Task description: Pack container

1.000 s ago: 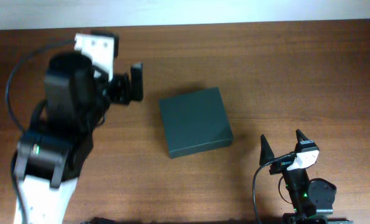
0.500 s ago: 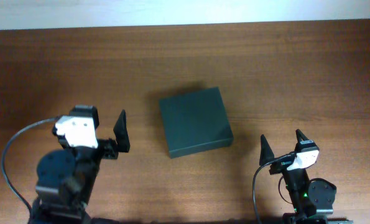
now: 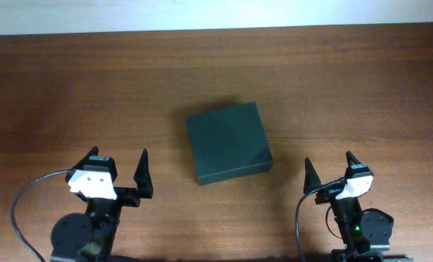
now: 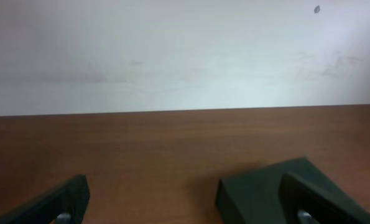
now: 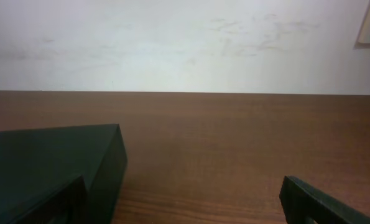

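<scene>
Two sets of jaws stand wide apart, and neither holds anything. The left jaws sit at the near left of the worktop (image 3: 347, 80) and the right jaws at the near right, both pointing toward the far side. Both are clear of the container (image 3: 228, 142). This dark green box lies flat near the middle of the worktop with its lid down, slightly turned, farther back than both arms and between them. The left wrist camera shows the container (image 4: 259, 193) at lower right, and the right wrist camera shows the container (image 5: 48, 162) at lower left. A pale wall (image 4: 185, 56) rises behind the worktop.
</scene>
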Controlling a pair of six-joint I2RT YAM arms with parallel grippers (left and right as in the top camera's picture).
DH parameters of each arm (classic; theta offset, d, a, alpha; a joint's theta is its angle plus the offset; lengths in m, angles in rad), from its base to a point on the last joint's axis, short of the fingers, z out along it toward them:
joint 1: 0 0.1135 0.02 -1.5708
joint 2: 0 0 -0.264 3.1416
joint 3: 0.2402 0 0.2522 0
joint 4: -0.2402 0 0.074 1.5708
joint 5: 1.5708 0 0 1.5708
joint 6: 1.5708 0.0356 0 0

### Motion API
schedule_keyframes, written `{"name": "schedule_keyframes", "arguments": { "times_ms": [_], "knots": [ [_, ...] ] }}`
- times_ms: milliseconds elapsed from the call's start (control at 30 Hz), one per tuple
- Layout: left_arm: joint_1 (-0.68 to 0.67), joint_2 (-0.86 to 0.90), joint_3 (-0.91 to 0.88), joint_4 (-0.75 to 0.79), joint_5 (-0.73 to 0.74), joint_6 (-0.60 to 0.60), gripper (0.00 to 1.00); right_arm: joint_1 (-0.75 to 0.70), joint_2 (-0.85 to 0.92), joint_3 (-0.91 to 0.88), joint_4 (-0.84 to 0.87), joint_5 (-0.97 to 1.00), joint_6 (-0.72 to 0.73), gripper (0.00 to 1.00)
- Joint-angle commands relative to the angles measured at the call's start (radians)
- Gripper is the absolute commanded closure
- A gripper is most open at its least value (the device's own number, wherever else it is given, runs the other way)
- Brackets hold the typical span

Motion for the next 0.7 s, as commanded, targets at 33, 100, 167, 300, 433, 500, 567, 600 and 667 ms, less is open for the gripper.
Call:
{"name": "schedule_keyframes", "arguments": {
  "times_ms": [33, 100, 167, 300, 433, 500, 567, 600, 667],
  "knots": [
    [0.006, -0.054, -0.051, 0.076, -0.007, 0.001, 0.01, -0.005, -0.01, -0.007, -0.003, -0.012, -0.004, 0.01],
    [0.006, -0.081, -0.088, 0.142, -0.007, 0.001, 0.01, -0.005, -0.011, -0.007, -0.003, -0.012, -0.004, 0.01],
    [0.006, -0.112, -0.137, 0.21, -0.007, 0.001, 0.01, -0.005, -0.01, -0.007, -0.003, -0.012, -0.004, 0.01],
    [0.011, -0.162, -0.203, 0.252, -0.007, 0.001, 0.01, -0.005, -0.011, -0.007, -0.003, -0.012, -0.004, 0.01],
    [0.039, -0.213, -0.255, 0.27, -0.008, 0.001, 0.01, -0.005, -0.011, -0.007, -0.003, -0.012, -0.004, 0.01],
    [0.057, -0.236, -0.287, 0.313, -0.008, 0.001, 0.01, -0.005, -0.011, -0.007, -0.003, -0.012, -0.004, 0.01],
    [0.075, -0.256, -0.314, 0.345, -0.008, 0.001, 0.01, -0.005, -0.01, -0.007, -0.003, -0.012, -0.004, 0.01],
    [0.083, -0.267, -0.328, 0.361, -0.007, 0.001, 0.01, -0.005, -0.01, -0.007, -0.003, -0.012, -0.004, 0.01],
    [0.092, -0.289, -0.354, 0.384, -0.008, 0.001, 0.01, -0.005, -0.01, -0.007, -0.003, -0.012, -0.004, 0.01]
  ]
}}
